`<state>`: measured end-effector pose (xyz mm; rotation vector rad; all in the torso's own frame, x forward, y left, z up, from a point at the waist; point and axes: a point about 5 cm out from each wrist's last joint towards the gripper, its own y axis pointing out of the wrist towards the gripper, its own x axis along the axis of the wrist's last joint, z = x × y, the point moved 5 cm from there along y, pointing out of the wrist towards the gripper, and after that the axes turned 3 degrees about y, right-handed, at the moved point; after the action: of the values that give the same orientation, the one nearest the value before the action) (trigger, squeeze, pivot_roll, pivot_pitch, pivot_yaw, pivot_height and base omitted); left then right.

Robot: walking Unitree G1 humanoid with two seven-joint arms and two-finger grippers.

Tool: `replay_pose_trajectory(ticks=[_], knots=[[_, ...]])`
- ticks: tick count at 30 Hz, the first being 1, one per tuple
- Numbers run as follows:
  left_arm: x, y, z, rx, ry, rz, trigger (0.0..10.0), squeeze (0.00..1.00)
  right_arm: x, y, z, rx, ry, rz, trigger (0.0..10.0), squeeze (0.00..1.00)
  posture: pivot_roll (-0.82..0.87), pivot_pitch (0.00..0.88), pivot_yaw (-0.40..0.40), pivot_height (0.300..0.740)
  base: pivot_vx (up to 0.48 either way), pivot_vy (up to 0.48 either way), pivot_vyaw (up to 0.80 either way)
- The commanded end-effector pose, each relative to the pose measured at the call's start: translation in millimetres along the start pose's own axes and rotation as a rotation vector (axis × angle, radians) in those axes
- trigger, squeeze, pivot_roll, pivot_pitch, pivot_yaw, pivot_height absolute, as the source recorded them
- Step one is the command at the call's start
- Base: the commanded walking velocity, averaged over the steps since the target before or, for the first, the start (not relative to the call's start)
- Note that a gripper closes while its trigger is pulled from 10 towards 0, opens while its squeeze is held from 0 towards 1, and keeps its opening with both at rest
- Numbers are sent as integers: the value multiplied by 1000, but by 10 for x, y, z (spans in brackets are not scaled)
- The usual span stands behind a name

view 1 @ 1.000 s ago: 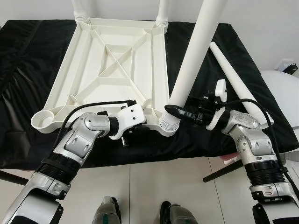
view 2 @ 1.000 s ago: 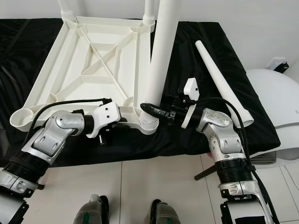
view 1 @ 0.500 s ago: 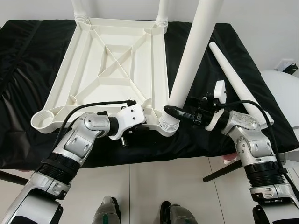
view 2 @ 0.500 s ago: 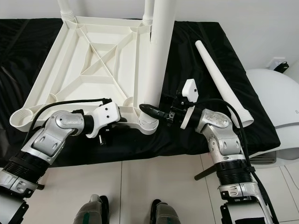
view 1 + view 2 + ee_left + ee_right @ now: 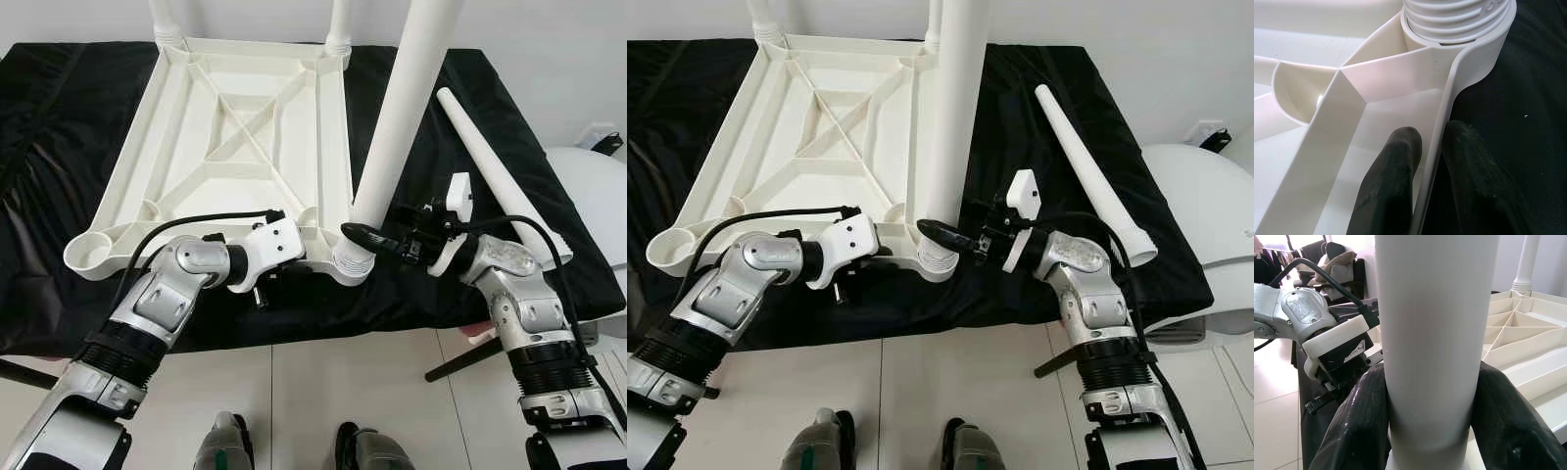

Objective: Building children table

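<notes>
Tabletop (image 5: 235, 127) upside-down; left gripper (image 5: 1422, 166) jaws pinching rim, right gripper (image 5: 1432, 431) jaws clamping leg (image 5: 397, 117).

tabletop (image 5: 235, 127) upside down on cloth (image 5: 59, 147) | loose leg (image 5: 490, 162) right | upright leg (image 5: 397, 117) in near-right corner socket

Black cloth (image 5: 431, 127) lies open between the upright leg (image 5: 397, 127) and loose leg (image 5: 490, 162) — passable there.

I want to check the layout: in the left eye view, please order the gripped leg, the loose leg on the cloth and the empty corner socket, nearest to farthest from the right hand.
1. Gripped leg, held in the right hand.
2. Loose leg, lying to its right.
3. Empty corner socket, near left corner of the tabletop.
</notes>
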<state>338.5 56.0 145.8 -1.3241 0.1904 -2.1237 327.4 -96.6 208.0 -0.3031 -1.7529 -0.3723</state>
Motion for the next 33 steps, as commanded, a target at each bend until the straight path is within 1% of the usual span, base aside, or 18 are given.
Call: replay_pose_trajectory(ticks=[1,9,14,19,27,32,33], knots=[[121,28,-55,-31,42,-36,10000,0,-391,3,55,-23,76,147,10000,0,92,185,11,740,0,0,0],[124,32,-55,-33,45,-37,10000,0,-367,6,18,-43,69,134,10000,0,90,181,14,740,0,0,0],[125,33,-48,-32,48,-35,10000,0,-349,-1,-16,-79,72,115,10000,0,91,181,13,740,0,0,0],[126,32,-46,-32,48,-35,10000,0,-340,-11,-13,-88,75,107,10000,0,91,182,14,740,0,0,0],[135,29,-37,-35,51,-37,10000,0,-350,-85,18,-101,94,85,10000,0,87,185,21,740,0,0,0],[147,30,-33,-37,55,-39,10000,0,-293,-119,45,-108,129,18,10000,0,87,186,22,740,0,0,0],[147,30,-33,-37,55,-39,10000,0,-293,-119,45,-108,129,18,10000,0,87,186,22,740,0,0,0]])
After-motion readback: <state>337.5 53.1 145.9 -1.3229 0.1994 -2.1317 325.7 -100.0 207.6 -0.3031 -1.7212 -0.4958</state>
